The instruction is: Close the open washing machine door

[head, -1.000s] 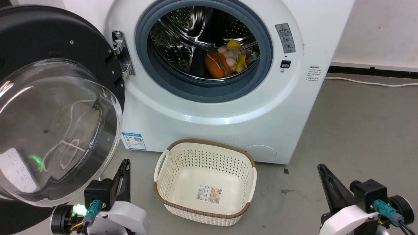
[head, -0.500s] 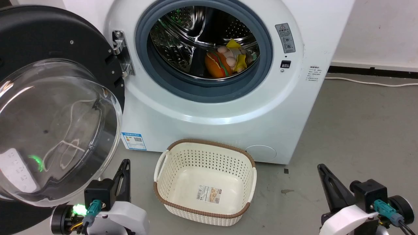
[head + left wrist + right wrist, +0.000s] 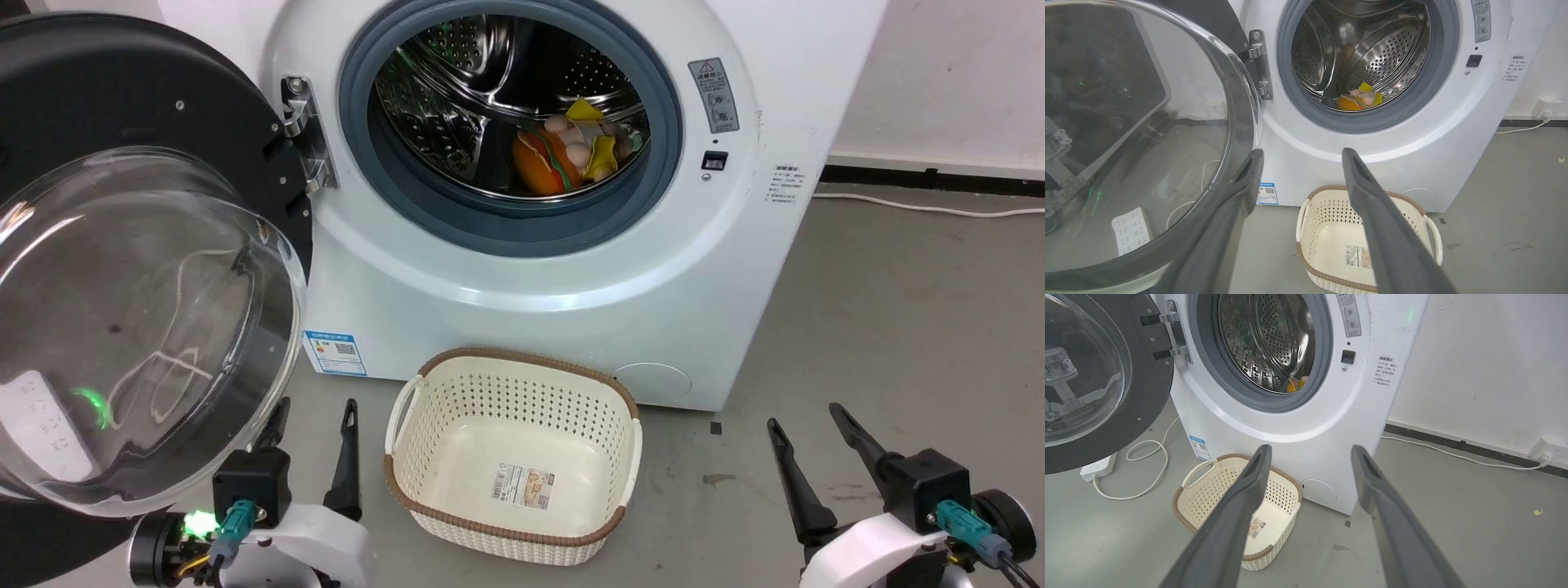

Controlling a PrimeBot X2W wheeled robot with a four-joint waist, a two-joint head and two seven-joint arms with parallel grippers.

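The washing machine door (image 3: pixel 122 269) hangs wide open at the left on its metal hinge (image 3: pixel 306 135), black-rimmed with a bulging clear glass bowl; it also fills the left of the left wrist view (image 3: pixel 1139 134) and shows in the right wrist view (image 3: pixel 1098 375). My left gripper (image 3: pixel 314 408) is open at the lower left, just below and right of the glass bowl, holding nothing. My right gripper (image 3: pixel 804 412) is open at the lower right over the floor, far from the door. Their fingers stand spread in the wrist views (image 3: pixel 1300 153) (image 3: pixel 1310 449).
The white washing machine (image 3: pixel 571 269) stands ahead with its steel drum mouth (image 3: pixel 510 122) open and toys (image 3: pixel 567 151) inside. A cream perforated basket (image 3: pixel 424 490) sits on the grey floor between my grippers. A white cable (image 3: pixel 1147 457) and power strip (image 3: pixel 1098 467) lie under the door.
Both grippers have gone from shut to open, their fingers now spread apart. The door, the basket and the arms stay where they were.
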